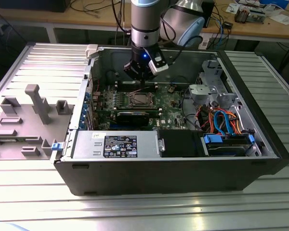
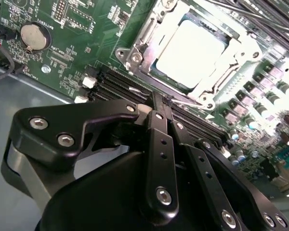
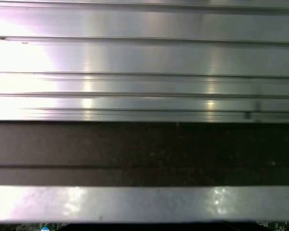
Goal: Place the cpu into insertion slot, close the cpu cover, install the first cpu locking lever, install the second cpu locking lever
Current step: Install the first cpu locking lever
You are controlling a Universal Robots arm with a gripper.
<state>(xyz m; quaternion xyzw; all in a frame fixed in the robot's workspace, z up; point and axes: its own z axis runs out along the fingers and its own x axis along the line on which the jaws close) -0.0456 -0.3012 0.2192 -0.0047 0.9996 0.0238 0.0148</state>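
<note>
The cpu [image 2: 190, 53] is seen seated in its socket with the cpu cover [image 2: 216, 79] apparently closed over it, so a locking-lever step is judged in hand, the gripper [image 2: 160, 103], fingers pressed together, poised just beside the socket edge, where careful alignment is called for.

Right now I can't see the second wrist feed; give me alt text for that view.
The gripper, fingers together, hangs just short of the motherboard socket, where the cpu sits with the cpu cover framing its bright metal top. Black memory slots run between fingertips and socket, and a coin cell battery sits on the green board beyond.
</note>
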